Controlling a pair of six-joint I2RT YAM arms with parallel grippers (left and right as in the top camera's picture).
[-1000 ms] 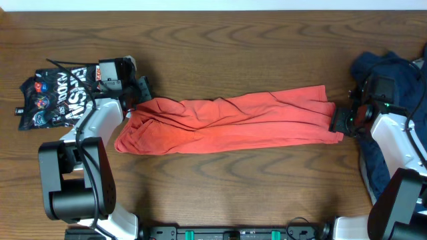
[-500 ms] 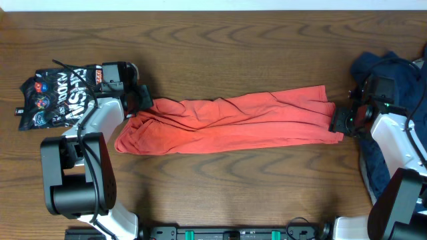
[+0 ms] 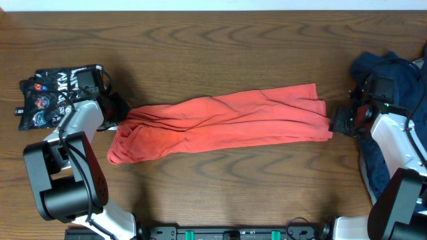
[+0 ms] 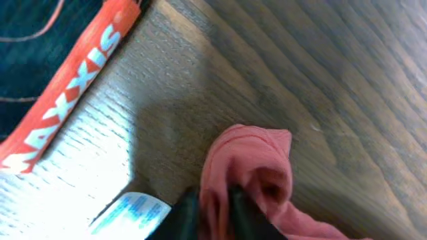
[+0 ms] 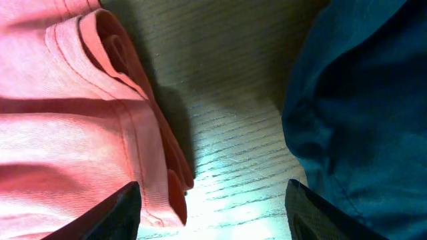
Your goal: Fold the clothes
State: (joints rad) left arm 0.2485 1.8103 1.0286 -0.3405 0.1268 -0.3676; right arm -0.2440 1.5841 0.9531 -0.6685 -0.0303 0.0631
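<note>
Rumpled orange-red T-shirt [image 3: 220, 123] lengthwise across wooden table [image 3: 220, 47]

Brown wooden table [image 3: 220, 193] — wavy grain, evenly lit

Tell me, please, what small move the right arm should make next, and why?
Probably ease the right claw further over the T-shirt hem and close it: it stands open at that end, gripping nothing, while the left claw pinches the opposite end.

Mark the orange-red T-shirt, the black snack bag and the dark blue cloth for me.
orange-red T-shirt [image 3: 220, 123]: overhead view, middle of its bunched body.
black snack bag [image 3: 41, 99]: overhead view, its printed face.
dark blue cloth [image 3: 387, 67]: overhead view, upper fold near the right arm.
</note>
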